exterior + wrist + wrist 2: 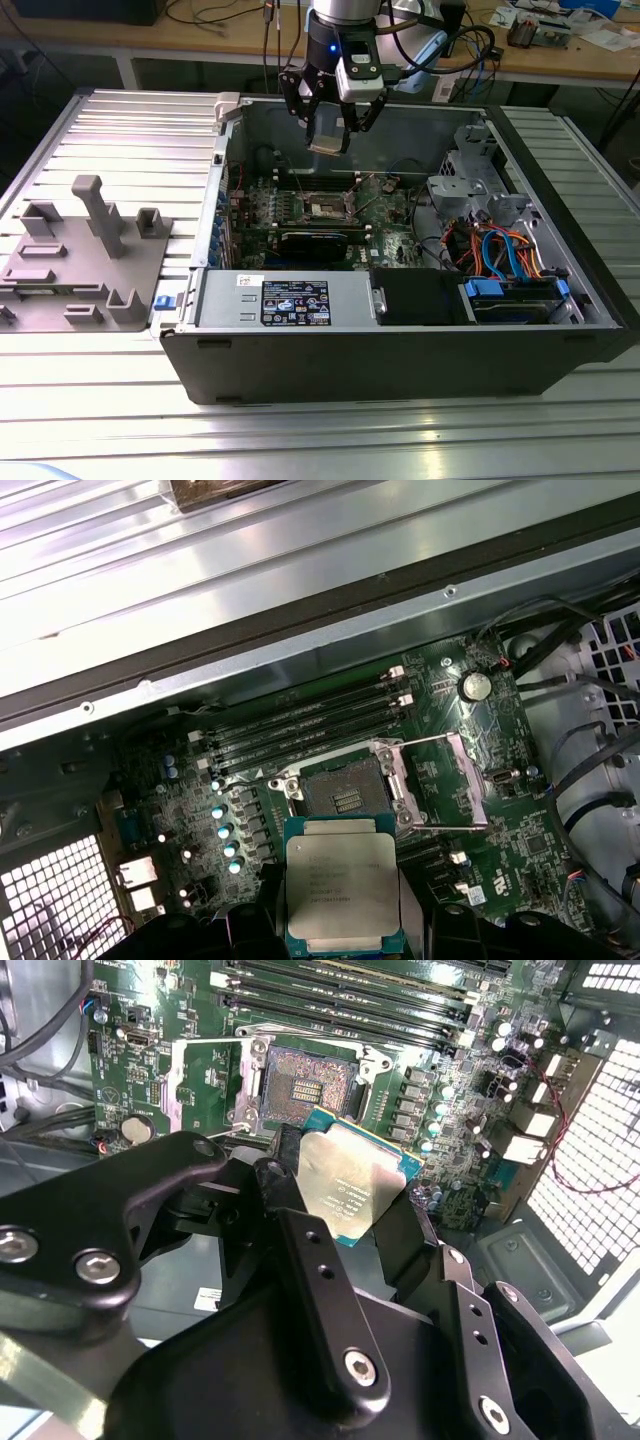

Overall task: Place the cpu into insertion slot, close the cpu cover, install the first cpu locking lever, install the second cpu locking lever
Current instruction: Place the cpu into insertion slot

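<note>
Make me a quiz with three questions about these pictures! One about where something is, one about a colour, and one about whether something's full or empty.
1. Where is the cpu?
A) on the floor
B) in the gripper, above the motherboard
C) in a person's hand
2. What colour is the cpu's top face?
A) red
B) blue
C) silver
3. How is the insertion slot?
A) empty and uncovered
B) holding a chip
C) taped over
Answers: B, the gripper clamps its edges in both wrist views. C, it shines silver. A, its bare contacts show in the first wrist view.
</note>
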Controlling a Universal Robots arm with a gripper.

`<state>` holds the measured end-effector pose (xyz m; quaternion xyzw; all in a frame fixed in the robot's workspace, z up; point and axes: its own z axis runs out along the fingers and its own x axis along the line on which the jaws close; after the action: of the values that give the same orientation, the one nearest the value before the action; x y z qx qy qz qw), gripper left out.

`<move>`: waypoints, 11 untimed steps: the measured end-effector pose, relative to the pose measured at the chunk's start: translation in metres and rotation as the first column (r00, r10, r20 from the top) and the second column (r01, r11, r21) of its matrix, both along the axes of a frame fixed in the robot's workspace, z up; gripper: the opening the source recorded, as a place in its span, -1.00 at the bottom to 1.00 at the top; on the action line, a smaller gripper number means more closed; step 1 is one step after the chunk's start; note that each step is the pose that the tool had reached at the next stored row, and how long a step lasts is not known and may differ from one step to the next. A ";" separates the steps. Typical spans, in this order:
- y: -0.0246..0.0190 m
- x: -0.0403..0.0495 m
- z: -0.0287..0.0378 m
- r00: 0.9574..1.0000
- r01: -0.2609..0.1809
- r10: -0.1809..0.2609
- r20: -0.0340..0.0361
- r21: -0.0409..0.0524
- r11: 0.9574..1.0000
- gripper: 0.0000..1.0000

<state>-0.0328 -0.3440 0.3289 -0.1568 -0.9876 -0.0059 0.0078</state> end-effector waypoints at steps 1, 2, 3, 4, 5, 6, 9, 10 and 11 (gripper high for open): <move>0.0000 0.0000 0.0000 1.000 0.001 -0.001 0.000 0.000 1.000 0.08; 0.0000 0.0000 0.0000 1.000 0.001 -0.001 0.000 0.000 1.000 0.08; 0.0000 0.0000 0.0000 1.000 0.002 -0.002 0.000 0.000 1.000 0.08; 0.0000 0.0000 0.0000 1.000 0.003 -0.003 0.000 0.000 1.000 0.08; 0.0000 0.0000 0.0000 1.000 0.003 -0.003 0.000 0.000 1.000 0.08; 0.0000 0.0000 0.0000 1.000 0.004 -0.004 0.000 0.000 1.000 0.08; 0.0000 0.0000 0.0000 1.000 0.006 -0.006 0.000 0.000 1.000 0.08; 0.0000 0.0000 0.0000 1.000 0.007 -0.007 0.000 0.000 1.000 0.08; 0.0000 0.0000 0.0000 1.000 0.008 -0.008 0.000 0.000 1.000 0.08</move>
<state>-0.0328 -0.3440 0.3289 -0.1606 -0.9870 -0.0059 0.0078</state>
